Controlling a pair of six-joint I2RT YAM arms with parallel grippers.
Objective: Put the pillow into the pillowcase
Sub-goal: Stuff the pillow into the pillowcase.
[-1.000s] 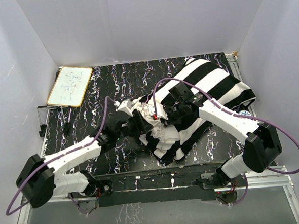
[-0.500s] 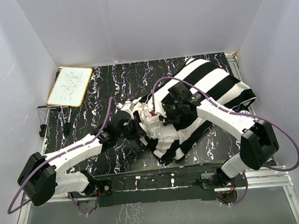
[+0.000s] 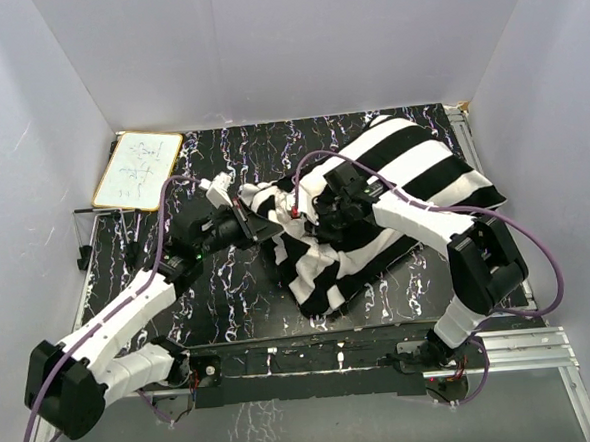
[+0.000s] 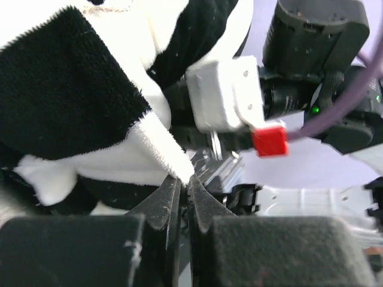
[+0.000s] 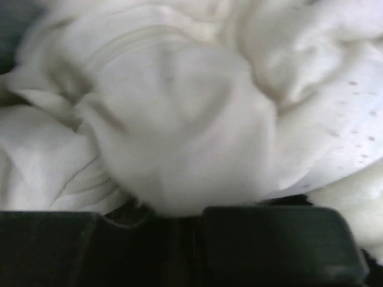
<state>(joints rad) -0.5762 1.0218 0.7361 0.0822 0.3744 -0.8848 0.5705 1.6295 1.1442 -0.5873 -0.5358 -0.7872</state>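
The black-and-white striped pillowcase (image 3: 402, 174) lies from the table's middle to the back right. Its near-left edge is drawn out to the left by my left gripper (image 3: 258, 225). In the left wrist view that gripper (image 4: 187, 182) is shut on a white corner of the pillowcase (image 4: 72, 101). My right gripper (image 3: 313, 220) reaches into the pillowcase's left end. The white pillow (image 5: 179, 101) fills the right wrist view, bunched at my right gripper (image 5: 179, 218), which is shut on it. From the top camera the pillow is almost wholly hidden under the stripes.
A small whiteboard (image 3: 139, 170) leans at the back left corner. White walls close in the black marbled table (image 3: 209, 286) on three sides. The right arm's wrist with a red plug (image 4: 269, 140) sits close in front of the left gripper.
My left gripper has shut on the pillowcase's edge and pulled it left and back. The crumpled white pillow that showed before is now covered by stripes. The right gripper stayed shut.
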